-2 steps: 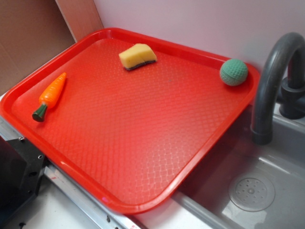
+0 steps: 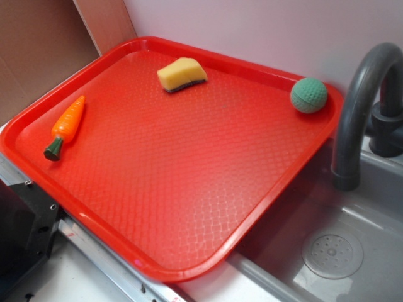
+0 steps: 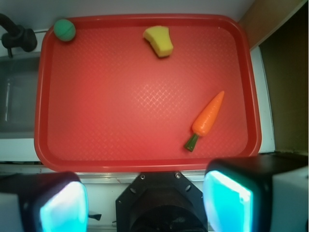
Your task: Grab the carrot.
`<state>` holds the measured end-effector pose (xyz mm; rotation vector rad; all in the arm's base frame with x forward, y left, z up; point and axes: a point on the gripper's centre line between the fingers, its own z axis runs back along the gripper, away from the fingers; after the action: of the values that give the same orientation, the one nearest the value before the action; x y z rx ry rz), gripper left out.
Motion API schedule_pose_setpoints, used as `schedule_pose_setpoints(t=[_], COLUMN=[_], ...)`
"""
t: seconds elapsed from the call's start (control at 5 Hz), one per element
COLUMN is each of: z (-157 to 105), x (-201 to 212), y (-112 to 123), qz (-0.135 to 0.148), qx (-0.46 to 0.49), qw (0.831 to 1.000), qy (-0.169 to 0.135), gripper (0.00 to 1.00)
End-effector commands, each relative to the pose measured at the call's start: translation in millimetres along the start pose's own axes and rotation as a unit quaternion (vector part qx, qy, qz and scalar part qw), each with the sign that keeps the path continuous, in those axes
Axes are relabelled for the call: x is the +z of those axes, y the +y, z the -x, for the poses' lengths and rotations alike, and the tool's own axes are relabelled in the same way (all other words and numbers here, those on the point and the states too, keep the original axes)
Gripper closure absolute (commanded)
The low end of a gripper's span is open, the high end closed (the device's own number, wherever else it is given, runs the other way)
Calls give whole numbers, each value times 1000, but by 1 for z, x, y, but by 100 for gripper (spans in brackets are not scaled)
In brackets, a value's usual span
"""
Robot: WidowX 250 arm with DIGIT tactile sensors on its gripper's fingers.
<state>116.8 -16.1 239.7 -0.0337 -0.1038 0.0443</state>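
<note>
Pincer (image 3: 145, 203) hangs high with fingers spread wide, holding nothing. Carrot (image 3: 207, 118) lies slantwise near the tray's (image 3: 145, 164) right edge. Best to swing right, turn across its body — then drop over the thick orange middle.

A toy kitchen set-up at a play sink

A grey plastic sink basin (image 2: 352, 251) with a moulded drain (image 2: 332, 255) and a dark curved faucet (image 2: 360, 100) sat beside a red serving tray (image 2: 189, 189) that carried a yellow sponge wedge (image 2: 181, 73), against a plain pale wall (image 2: 264, 31).
</note>
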Motion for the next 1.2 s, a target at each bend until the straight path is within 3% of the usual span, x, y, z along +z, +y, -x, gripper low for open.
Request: schedule_pose_setpoints(t=[0.0,0.2,0.4,0.6,0.8,1.0], z=[-8,-11,-13,-18,-19,-23], x=[-24,-51,-74,-107,-140,-177], y=[55,80,96,102,108,123], qz=[-46,-91,-110,-129,-125,-95], qx=[238,295,314,312,315,311], qw=[968,950,941,941,941,946], qy=[-70,-50,-59,-38,-22,10], gripper=[0,0,0,0,0,0])
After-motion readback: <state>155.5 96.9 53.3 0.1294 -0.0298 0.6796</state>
